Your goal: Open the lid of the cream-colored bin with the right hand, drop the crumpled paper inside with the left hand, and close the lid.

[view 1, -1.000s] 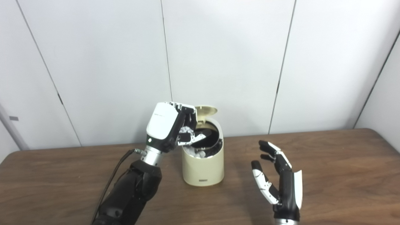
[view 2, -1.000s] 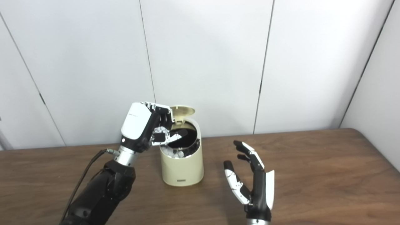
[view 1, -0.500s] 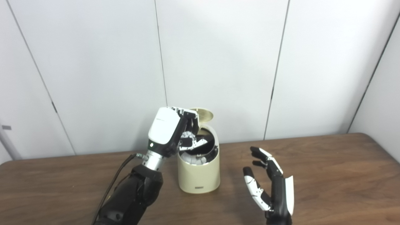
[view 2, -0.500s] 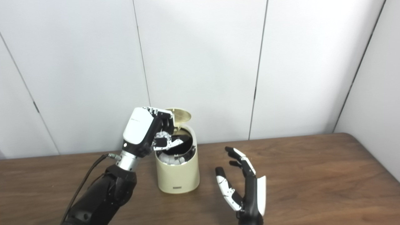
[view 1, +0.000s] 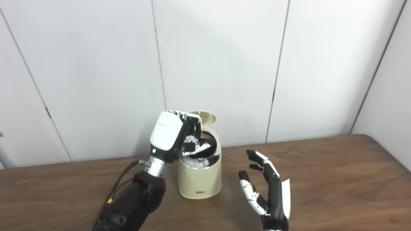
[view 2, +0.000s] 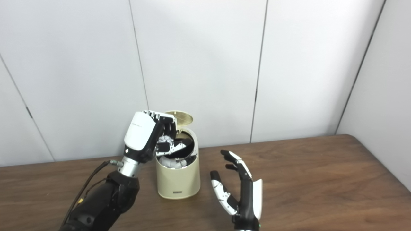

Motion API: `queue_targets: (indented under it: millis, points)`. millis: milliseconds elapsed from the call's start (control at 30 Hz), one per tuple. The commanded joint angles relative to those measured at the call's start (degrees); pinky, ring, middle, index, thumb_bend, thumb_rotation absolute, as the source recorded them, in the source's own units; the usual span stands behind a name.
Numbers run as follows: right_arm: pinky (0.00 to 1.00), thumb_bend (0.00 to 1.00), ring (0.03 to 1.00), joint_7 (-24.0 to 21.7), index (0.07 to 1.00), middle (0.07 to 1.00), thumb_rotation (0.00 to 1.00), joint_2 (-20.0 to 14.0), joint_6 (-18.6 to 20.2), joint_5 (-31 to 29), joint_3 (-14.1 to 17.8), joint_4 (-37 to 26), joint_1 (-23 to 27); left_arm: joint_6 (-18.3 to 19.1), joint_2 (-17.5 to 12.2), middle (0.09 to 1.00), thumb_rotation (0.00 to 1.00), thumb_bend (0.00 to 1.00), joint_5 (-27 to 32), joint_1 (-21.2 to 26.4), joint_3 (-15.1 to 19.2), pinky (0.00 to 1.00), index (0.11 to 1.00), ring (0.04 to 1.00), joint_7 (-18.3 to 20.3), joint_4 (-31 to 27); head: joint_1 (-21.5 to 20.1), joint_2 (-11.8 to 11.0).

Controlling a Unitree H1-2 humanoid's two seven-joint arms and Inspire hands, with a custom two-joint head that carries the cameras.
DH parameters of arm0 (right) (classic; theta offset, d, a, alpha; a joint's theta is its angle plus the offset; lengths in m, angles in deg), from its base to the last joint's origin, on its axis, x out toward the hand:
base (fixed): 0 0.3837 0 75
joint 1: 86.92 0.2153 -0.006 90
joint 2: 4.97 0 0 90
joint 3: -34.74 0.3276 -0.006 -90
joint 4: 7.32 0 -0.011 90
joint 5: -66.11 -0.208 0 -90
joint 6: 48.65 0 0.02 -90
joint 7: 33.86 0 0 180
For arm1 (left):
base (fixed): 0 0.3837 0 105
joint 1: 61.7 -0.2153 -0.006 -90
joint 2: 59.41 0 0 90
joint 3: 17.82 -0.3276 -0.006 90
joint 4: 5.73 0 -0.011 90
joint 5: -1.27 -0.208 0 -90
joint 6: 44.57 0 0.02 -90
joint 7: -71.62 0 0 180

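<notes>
The cream-colored bin (view 1: 199, 179) stands on the wooden table (view 1: 337, 179) with its round lid (view 1: 202, 117) tipped up at the back. My left hand (view 1: 170, 136) hangs over the left rim of the opening, shut on a white crumpled paper (view 1: 191, 140). More white crumpled paper (view 1: 199, 163) lies inside the bin on its black liner. My right hand (view 1: 269, 192) is open and empty, fingers up and spread, palm toward the bin, a hand's width to the bin's right and clear of the lid.
White wall panels (view 1: 224, 64) rise right behind the table's far edge, close behind the bin. A cable (view 1: 118, 184) runs along my left forearm. The table's right corner (view 1: 369, 136) shows at the far right.
The whole picture has shifted, so the camera moved. My left hand still holds the paper over the bin, perhaps slightly lower against the lid. My right hand stays open beside the bin.
</notes>
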Motion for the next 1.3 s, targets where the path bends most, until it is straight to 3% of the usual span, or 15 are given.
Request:
queue_targets:
  millis: [0,200,433,567,833,1267]
  points:
    - [0.66,0.23,0.750,0.5,0.726,0.758,0.57,1.5,-1.4,0.4,-1.3,5.6,-4.4,-0.8,-0.7,0.122,0.00,0.52,-1.0,4.4,-1.6,0.04,0.171,0.070,-4.7,0.2,-0.1,0.0]
    - [0.65,0.22,0.749,0.9,0.731,0.758,0.57,1.5,-0.7,1.5,-1.7,4.9,-4.8,-0.8,-1.0,0.144,0.01,0.53,-2.4,6.4,-8.9,0.05,0.201,0.084,-14.7,3.7,-0.2,0.0]
    - [0.64,0.22,0.748,1.1,0.732,0.760,0.57,1.6,-0.7,1.5,-2.0,5.0,-4.8,-0.8,-0.1,0.165,0.09,0.55,-2.2,8.1,-14.7,0.06,0.225,0.101,-22.1,8.0,-0.8,-0.2]
    - [0.64,0.22,0.745,1.0,0.728,0.757,0.53,1.7,-0.5,1.2,-2.0,4.4,-5.2,-0.8,0.4,0.161,0.11,0.52,-1.9,8.2,-15.5,0.06,0.210,0.098,-22.8,8.9,-0.4,0.1]
    - [0.65,0.23,0.752,0.8,0.732,0.763,0.57,1.3,-0.7,0.8,-1.9,4.5,-5.4,-0.8,0.4,0.163,0.10,0.54,-2.8,7.7,-15.4,0.06,0.216,0.103,-23.1,9.7,0.1,-0.5]
    - [0.65,0.21,0.747,0.4,0.728,0.758,0.53,1.1,-1.2,0.1,-2.1,4.0,-6.0,-0.8,0.1,0.156,0.19,0.56,-4.2,8.9,-16.7,0.05,0.196,0.094,-23.6,11.2,0.5,-0.8]
